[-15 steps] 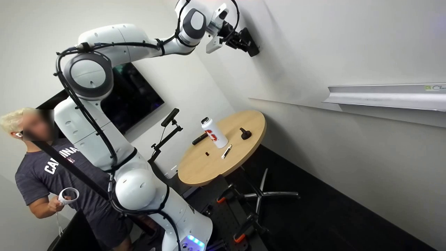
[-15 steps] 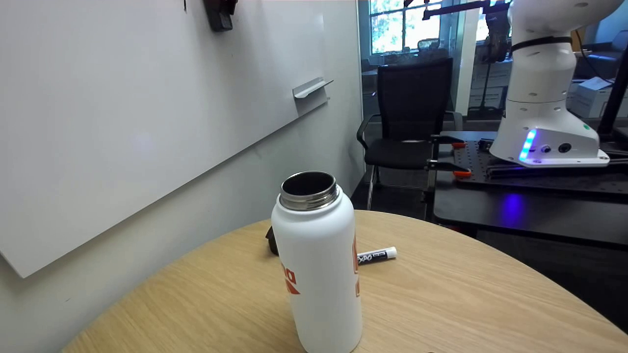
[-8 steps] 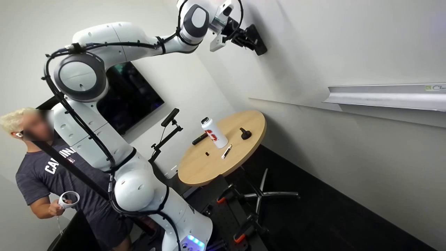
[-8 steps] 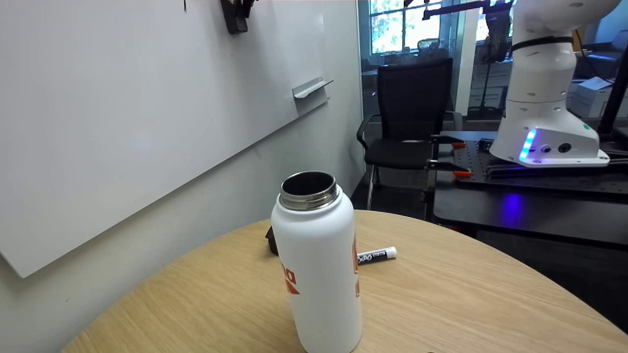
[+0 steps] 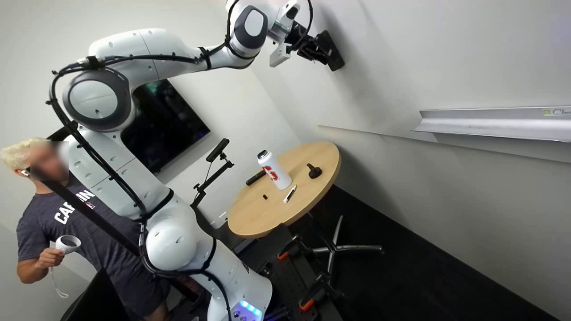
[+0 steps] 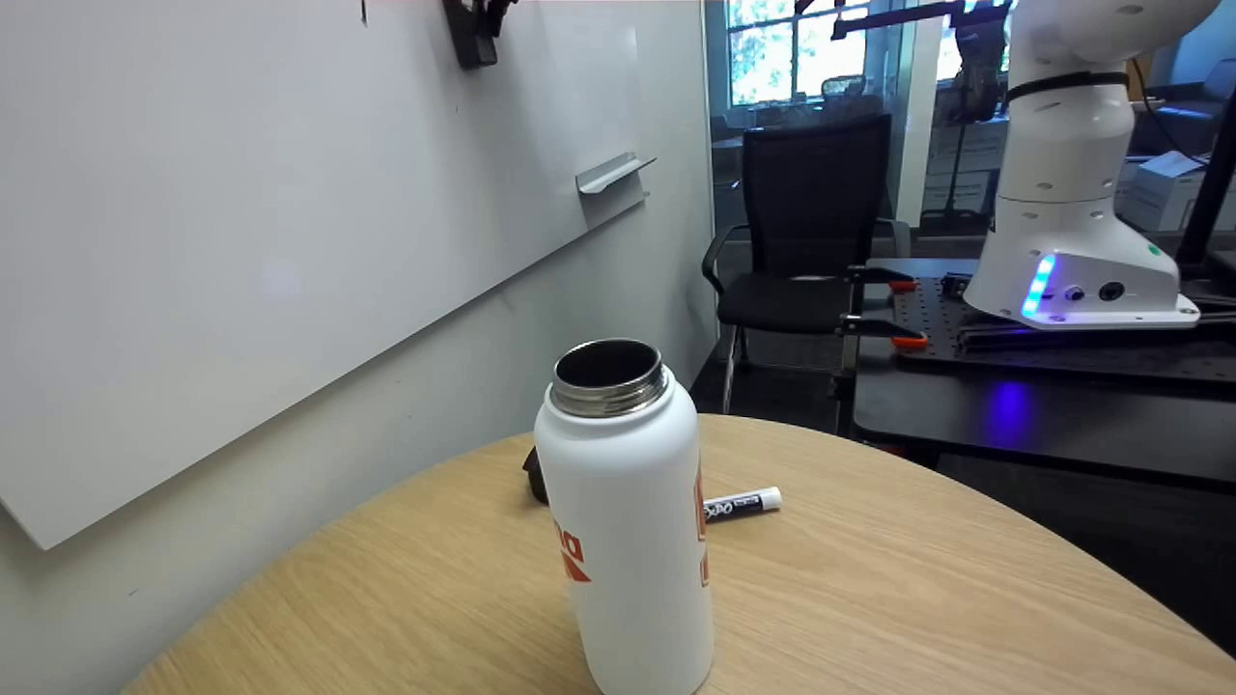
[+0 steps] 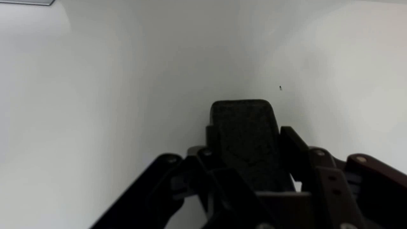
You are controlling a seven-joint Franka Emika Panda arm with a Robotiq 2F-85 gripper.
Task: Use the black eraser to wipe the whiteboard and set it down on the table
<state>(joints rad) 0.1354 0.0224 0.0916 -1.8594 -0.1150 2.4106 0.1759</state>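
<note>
The tool [image 7: 249,140] is clamped on the black eraser [image 7: 246,119], one finger along each long side; the block's end projects past the fingertips. The eraser sits at the face of the whiteboard [image 5: 446,53], well above the board's lower edge; whether its whole surface bears on the board cannot be determined. In the wrist view a small dark mark [image 7: 280,88] is on the board near the eraser's end. The grey tray rail [image 5: 495,122] is fixed to the board, well apart from the eraser.

Lower down, the round tabletop [image 5: 254,214] carries an upright white bottle [image 6: 623,541] with red print, its threaded metal neck exposed. A marker [image 6: 744,504] lies near the bottle. In an exterior view a black lid-like item [image 5: 314,171] rests near the tabletop's edge, and a dark elongated object [image 5: 255,178] shows just beside the bottle.

Behind the white arm [image 5: 129,47], a person [image 5: 100,249] holds a white controller [image 5: 68,243]; a black screen [image 5: 174,120] hangs further back. In an exterior view a black chair [image 6: 816,212] appears between the whiteboard and the arm's base.
</note>
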